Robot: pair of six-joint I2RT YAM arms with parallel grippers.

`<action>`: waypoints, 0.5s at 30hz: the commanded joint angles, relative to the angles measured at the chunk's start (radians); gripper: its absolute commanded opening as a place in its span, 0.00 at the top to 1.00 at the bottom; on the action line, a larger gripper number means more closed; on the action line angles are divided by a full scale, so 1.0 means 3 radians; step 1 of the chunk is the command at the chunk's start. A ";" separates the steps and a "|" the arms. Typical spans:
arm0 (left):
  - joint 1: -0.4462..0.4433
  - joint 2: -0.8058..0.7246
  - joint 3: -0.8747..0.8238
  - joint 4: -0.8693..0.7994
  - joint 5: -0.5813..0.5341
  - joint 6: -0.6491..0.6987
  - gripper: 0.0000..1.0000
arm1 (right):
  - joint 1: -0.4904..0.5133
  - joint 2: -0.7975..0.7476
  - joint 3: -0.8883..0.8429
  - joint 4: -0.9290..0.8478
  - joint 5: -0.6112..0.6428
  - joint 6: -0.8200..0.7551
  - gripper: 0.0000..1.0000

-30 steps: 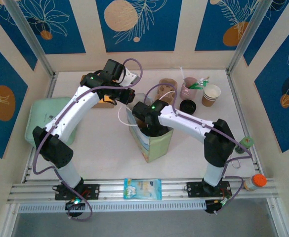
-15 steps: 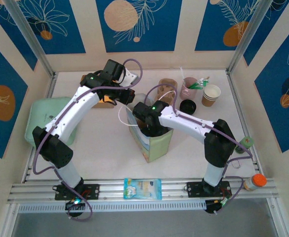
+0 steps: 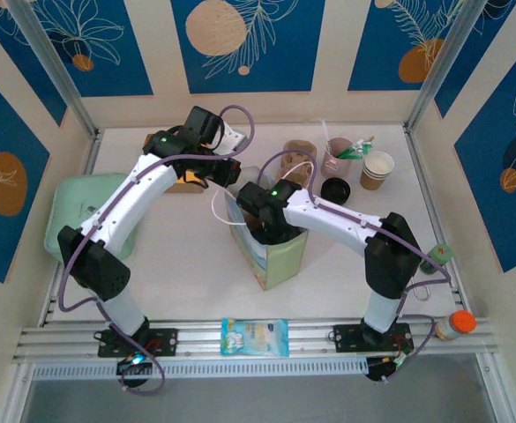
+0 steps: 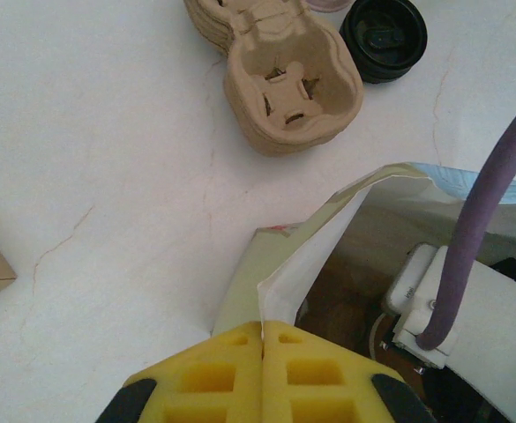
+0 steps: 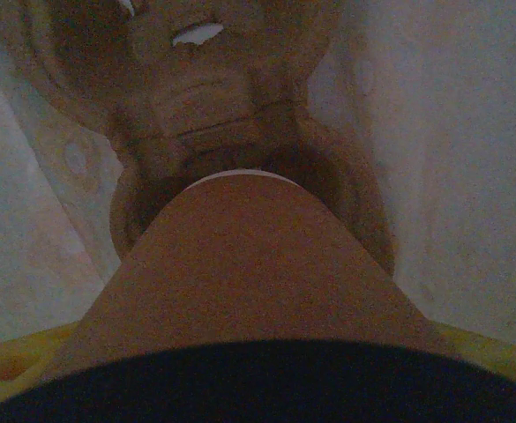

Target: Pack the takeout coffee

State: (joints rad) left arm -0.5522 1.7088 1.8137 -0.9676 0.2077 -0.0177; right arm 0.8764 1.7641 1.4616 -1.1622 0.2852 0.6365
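Check the left fingers: together, pinching the rim of the paper bag. The right fingers are clamped on the takeout coffee (black lid nearest the camera), inside the bag over a cup carrier — bag upright on the worktop.

The white table, faintly cracked, is carrying a pale green paper bag that is standing upright near its middle. A pale green tray is lying at its left edge, and a flat brown paper piece is lying toward the far left. Along the far side, a stack of pulp cup carriers, a black lid, a pink cup holding utensils and a lidless paper cup are sitting close together, right of centre.
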 commanded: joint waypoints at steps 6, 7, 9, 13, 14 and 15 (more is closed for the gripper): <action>-0.0015 -0.0119 -0.0022 -0.0017 -0.0027 0.0054 1.00 | -0.0015 0.0020 -0.0059 -0.0002 -0.0031 0.0035 0.51; -0.0015 -0.0123 -0.0022 -0.0018 -0.0028 0.0054 1.00 | -0.0017 0.0023 -0.0063 -0.0002 -0.0036 0.0036 0.51; -0.0016 -0.0122 -0.0015 -0.0020 -0.0037 0.0054 1.00 | -0.0017 0.0032 -0.0080 0.0001 -0.0063 0.0046 0.51; -0.0015 -0.0122 -0.0017 -0.0019 -0.0043 0.0054 1.00 | -0.0012 0.0055 -0.0113 0.0013 -0.0104 0.0062 0.51; -0.0015 -0.0122 -0.0017 -0.0018 -0.0043 0.0054 1.00 | -0.0015 0.0056 -0.0118 0.0013 -0.0106 0.0067 0.51; -0.0015 -0.0122 -0.0017 -0.0019 -0.0043 0.0054 1.00 | -0.0013 0.0061 -0.0129 0.0018 -0.0111 0.0067 0.51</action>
State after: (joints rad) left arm -0.5522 1.7081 1.8130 -0.9665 0.2077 -0.0174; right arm 0.8764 1.7710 1.4437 -1.1454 0.2787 0.6369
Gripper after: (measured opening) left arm 0.050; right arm 0.821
